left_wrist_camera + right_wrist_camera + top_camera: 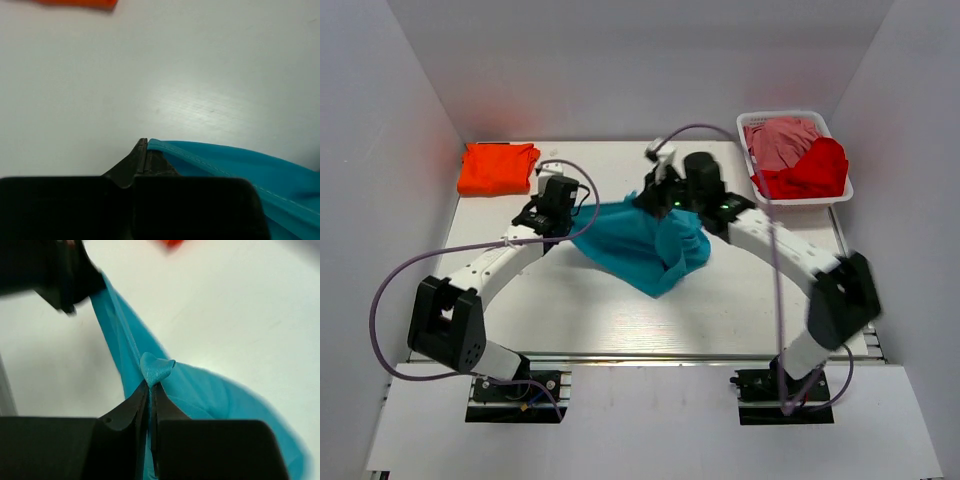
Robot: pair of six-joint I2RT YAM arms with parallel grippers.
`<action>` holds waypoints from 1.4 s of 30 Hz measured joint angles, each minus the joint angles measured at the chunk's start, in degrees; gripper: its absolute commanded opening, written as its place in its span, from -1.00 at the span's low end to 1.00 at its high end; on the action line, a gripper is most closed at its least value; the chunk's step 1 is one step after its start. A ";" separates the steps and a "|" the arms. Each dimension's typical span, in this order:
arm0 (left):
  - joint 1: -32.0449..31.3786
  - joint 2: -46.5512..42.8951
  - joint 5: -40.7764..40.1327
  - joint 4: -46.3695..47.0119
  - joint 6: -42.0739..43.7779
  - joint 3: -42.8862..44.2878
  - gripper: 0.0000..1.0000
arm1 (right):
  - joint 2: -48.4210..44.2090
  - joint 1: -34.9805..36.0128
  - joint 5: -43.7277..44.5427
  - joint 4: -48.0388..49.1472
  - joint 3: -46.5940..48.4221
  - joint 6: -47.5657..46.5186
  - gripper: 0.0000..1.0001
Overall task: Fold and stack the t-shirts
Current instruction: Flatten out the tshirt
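Note:
A teal t-shirt [635, 245] hangs stretched between both grippers over the middle of the table, its lower part drooping to the tabletop. My left gripper [578, 213] is shut on the shirt's hemmed edge [240, 165], the cloth coming out at the tips of the left gripper [145, 142]. My right gripper [658, 196] pinches a bunched fold of the teal t-shirt [200, 390], a knob of cloth sticking up above the tips of the right gripper [152, 386]. A folded orange t-shirt [498, 167] lies at the far left corner.
A white basket [786, 115] at the far right holds a red t-shirt [812, 172] and a pink one [782, 140]. White walls close the table on the left, back and right. The left arm's wrist [65, 275] shows in the right wrist view.

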 measured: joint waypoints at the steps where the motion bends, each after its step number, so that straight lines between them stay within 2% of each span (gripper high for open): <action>1: 1.03 0.94 -0.76 -1.57 -1.99 -1.03 -1.00 | 4.74 -0.04 -3.63 -0.09 0.74 1.77 -0.87; 2: 2.01 1.68 -1.40 -2.91 -3.69 -1.88 -1.00 | 9.49 -0.09 -6.47 -0.26 1.66 3.17 -0.81; 3: 2.93 2.27 -2.21 -4.39 -5.46 -2.62 -1.00 | 13.75 -0.07 -8.76 -1.11 2.99 4.39 -0.46; 4: 3.96 2.73 -2.93 -5.70 -7.21 -3.26 -0.80 | 18.34 -0.09 -10.84 -2.27 4.79 5.86 -0.26; 5: 4.72 2.99 -3.54 -6.97 -8.44 -3.56 -0.42 | 22.05 -0.09 -12.46 -3.43 6.40 6.84 -0.05; 6: 5.38 3.19 -4.17 -8.11 -9.55 -3.69 0.64 | 24.59 -0.09 -13.62 -4.11 7.41 7.63 0.51; 7: 6.01 3.26 -4.50 -8.98 -10.23 -3.78 0.97 | 26.14 -0.11 -14.64 -4.94 7.96 8.46 0.81; 10: 7.13 3.30 -4.70 -9.94 -11.78 -3.76 0.98 | 26.10 -0.20 -16.06 -6.58 8.37 8.81 0.81; 15: 6.73 2.91 0.74 -8.96 -8.20 -3.54 0.98 | 19.54 -0.85 -12.02 -6.88 8.55 10.16 0.81; 22: 4.31 1.33 20.98 -3.19 -1.57 -1.92 0.98 | 8.41 -5.97 1.01 -7.19 7.63 13.97 0.81; 26: -1.05 3.39 28.68 -1.64 -0.24 1.03 0.98 | 4.24 -11.39 7.32 -7.78 4.52 15.39 0.81; 31: -11.34 4.83 35.21 0.20 0.37 1.49 0.98 | 4.55 -17.75 11.45 -11.50 2.62 15.45 0.81; 35: -17.97 6.93 39.21 2.12 0.44 1.84 0.98 | 6.21 -20.55 12.00 -14.69 2.08 12.92 0.72; 42: -21.14 17.55 38.60 1.84 0.35 4.96 0.93 | 13.05 -21.53 3.69 -17.57 2.14 4.17 0.69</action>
